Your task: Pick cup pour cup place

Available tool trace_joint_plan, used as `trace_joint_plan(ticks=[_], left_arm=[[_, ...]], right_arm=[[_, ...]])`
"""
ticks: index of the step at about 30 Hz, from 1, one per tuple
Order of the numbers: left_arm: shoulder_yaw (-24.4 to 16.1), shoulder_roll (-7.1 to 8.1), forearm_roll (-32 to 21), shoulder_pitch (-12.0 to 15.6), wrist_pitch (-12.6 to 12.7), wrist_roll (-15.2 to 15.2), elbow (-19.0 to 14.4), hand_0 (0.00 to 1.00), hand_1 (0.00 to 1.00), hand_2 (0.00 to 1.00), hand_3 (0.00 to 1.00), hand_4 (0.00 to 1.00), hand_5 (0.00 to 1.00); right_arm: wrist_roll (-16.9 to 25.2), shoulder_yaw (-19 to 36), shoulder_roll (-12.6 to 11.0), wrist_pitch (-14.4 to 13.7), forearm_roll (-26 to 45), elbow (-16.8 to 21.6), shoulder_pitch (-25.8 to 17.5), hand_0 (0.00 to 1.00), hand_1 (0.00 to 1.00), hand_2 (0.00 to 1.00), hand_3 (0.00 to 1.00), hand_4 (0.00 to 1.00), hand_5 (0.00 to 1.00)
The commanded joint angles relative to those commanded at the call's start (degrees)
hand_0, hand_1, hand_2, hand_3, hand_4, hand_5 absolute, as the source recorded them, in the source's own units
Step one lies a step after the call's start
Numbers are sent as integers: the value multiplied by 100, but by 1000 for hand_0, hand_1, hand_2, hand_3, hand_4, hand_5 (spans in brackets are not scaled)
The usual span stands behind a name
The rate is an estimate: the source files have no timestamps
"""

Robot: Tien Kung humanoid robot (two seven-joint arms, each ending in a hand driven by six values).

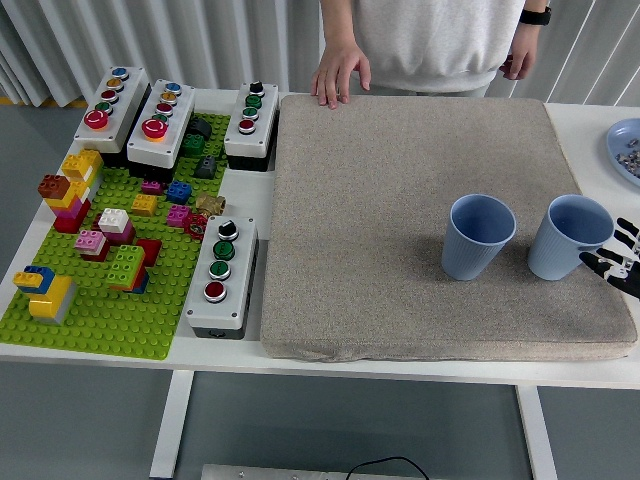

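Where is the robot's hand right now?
In the head view, the right hand reaches in from the right edge, fingers spread, just beside the right blue cup on the beige mat.

Mat: coarse woven cloth, matt.
Cups: smooth blue plastic, matt.
Baseplate: studded green plastic, slightly glossy.
Table: smooth white.
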Motion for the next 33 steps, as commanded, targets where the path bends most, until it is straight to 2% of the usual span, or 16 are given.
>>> trace_joint_plan(ticks=[9, 15, 33], left_arm=[[-166, -2, 172, -1, 8, 35, 1, 739, 744, 805, 680, 520, 915], [-38, -7, 43, 2, 3, 12, 1, 739, 744, 805, 680, 521, 917], [-53, -33, 58, 4, 6, 26, -14, 739, 744, 805, 680, 521, 918]], right_arm=[[-9, -38, 10, -12, -28, 10, 7, 887, 875, 998, 988, 912, 403], [5, -100, 55, -40, -62, -25, 50, 888, 878, 998, 989, 907, 390], [145, -254, 211, -183, -180, -186, 253, 889, 878, 998, 986, 890, 351]])
